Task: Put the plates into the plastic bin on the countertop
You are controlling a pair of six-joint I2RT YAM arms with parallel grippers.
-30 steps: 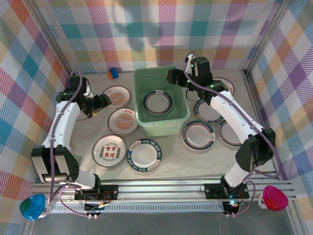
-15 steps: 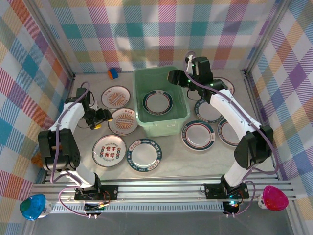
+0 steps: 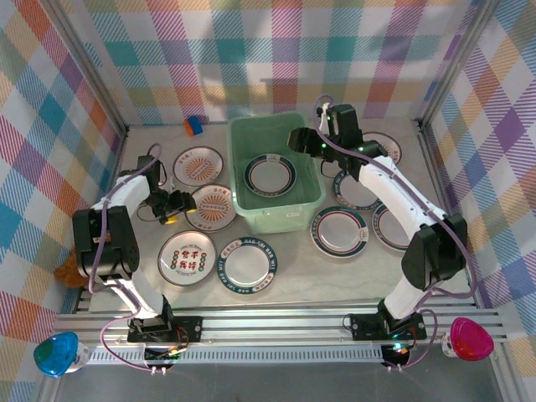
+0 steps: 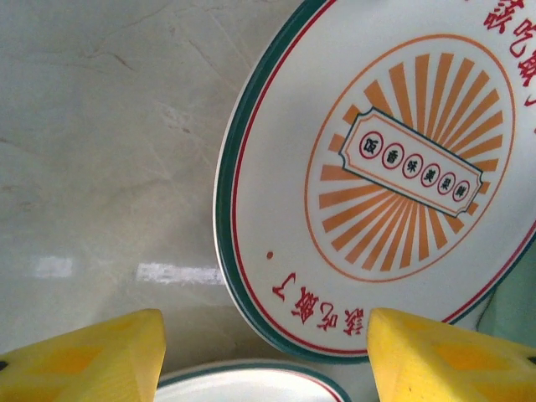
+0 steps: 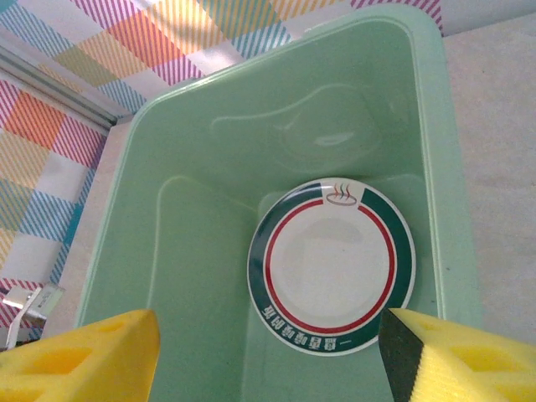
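The mint-green plastic bin [image 3: 308,194] stands at the back middle of the countertop [image 3: 293,280] with one teal-rimmed plate [image 3: 270,176] flat inside. Several more plates lie around it, among them a sunburst plate [image 3: 211,207], one with red characters [image 3: 187,258] and teal-rimmed ones [image 3: 249,265] [image 3: 340,231]. My left gripper [image 3: 176,205] hangs open low at the sunburst plate's left edge; that plate's [image 4: 394,167] rim lies between the yellow fingertips [image 4: 84,360]. My right gripper [image 3: 300,138] is open above the bin [image 5: 193,251], empty, over the plate [image 5: 331,266].
A small blue and orange block [image 3: 194,126] sits at the back left by the wall. More plates [image 3: 392,226] [image 3: 356,191] [image 3: 385,149] crowd the right side under the right arm. Another plate [image 3: 199,165] lies behind the left gripper. Plaid walls and rails enclose everything.
My left arm has swung nearer and lower, bringing its gripper down to the sunburst plate's left edge, jaws slightly narrower. The right gripper has stayed almost still above the bin.
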